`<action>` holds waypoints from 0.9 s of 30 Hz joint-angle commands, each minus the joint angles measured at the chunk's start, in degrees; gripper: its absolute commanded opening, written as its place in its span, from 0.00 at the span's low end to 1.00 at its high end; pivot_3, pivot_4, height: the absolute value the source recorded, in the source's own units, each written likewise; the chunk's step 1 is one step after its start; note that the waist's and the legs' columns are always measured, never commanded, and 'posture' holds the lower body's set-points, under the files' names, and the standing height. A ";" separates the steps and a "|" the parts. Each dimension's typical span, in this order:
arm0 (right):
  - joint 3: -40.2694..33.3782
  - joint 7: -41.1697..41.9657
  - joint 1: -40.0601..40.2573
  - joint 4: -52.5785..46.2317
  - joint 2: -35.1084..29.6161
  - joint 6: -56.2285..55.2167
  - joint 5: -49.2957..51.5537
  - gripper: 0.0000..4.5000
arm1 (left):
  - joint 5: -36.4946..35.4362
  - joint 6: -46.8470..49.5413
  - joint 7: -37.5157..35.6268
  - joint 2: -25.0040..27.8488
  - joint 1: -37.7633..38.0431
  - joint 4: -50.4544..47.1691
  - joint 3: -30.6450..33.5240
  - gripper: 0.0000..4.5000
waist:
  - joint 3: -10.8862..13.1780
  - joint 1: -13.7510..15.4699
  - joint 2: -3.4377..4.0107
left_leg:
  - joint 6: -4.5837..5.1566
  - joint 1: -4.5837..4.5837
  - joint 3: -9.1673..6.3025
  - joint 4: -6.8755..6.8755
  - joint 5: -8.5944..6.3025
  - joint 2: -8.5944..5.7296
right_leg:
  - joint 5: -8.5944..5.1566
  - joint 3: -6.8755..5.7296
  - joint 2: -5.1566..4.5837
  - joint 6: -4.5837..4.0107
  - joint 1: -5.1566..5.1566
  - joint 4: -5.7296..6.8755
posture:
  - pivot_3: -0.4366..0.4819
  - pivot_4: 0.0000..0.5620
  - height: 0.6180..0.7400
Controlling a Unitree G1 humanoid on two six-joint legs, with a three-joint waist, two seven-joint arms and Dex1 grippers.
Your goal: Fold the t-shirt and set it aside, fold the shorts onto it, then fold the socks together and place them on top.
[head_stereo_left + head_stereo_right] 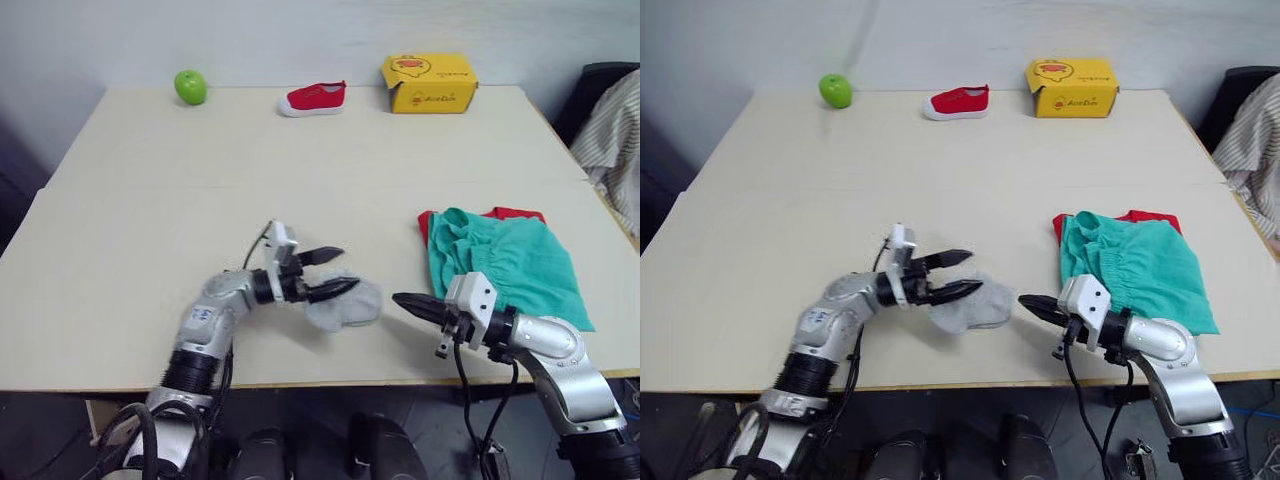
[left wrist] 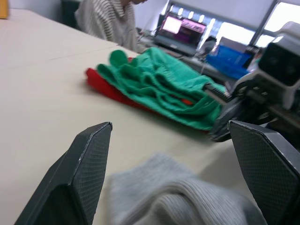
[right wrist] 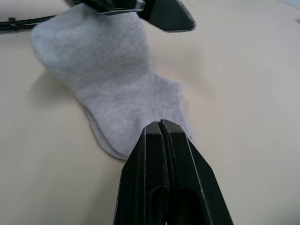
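Left arm extends forward, low, and its gripper points toward the right arm with jaws parted. Right gripper points back at it, fingers pressed together.

Beige table. Far edge: green apple, small red shoe, yellow box. Right side: teal shorts lying on red t-shirt. Near edge: grey socks, left gripper parted over them; right gripper beside them, fingers together.

an office or lab: lit monitor, cluttered desks behind.
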 commanded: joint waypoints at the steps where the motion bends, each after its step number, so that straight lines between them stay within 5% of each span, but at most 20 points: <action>1: 3.13 1.89 -4.22 2.23 1.68 -2.03 -0.93 0.00 | -1.43 2.87 -0.87 5.02 1.68 -5.78 2.71 0.91 | 0.00 -0.03 -0.01 | -0.01 -0.01 -0.01 -0.02 0.00 0.00 | -0.01 -0.01 0.00 -0.02 0.00 0.01 | 0.48 0.27 1.00; 14: 14.87 6.48 -17.73 21.54 11.25 -14.27 -9.53 0.00 | -18.20 38.08 1.71 27.92 22.87 -26.22 16.95 1.00 | 0.12 -0.21 0.02 | -0.02 -0.10 -0.10 -0.04 -0.03 -0.01 | -0.03 0.15 -0.07 -0.04 -0.04 0.19 | 0.48 0.27 1.00; 20: 16.86 6.57 -18.74 26.97 13.05 -16.49 -12.53 0.00 | -21.23 48.03 13.08 21.31 19.86 -23.72 17.57 1.00 | 0.13 0.32 0.04 | -0.03 -0.11 -0.23 -0.02 -0.03 -0.07 | -0.03 0.15 -0.10 -0.05 0.01 0.25 | 0.48 0.27 1.00; 27: 16.86 6.53 -19.47 29.61 13.15 -17.81 -13.81 0.00 | -22.54 56.46 16.63 17.03 12.90 -21.49 12.59 1.00 | 0.11 -0.16 0.02 | -0.07 -0.08 -0.22 -0.02 -0.01 -0.11 | -0.03 0.16 -0.07 -0.05 0.01 0.30 | 0.48 0.27 1.00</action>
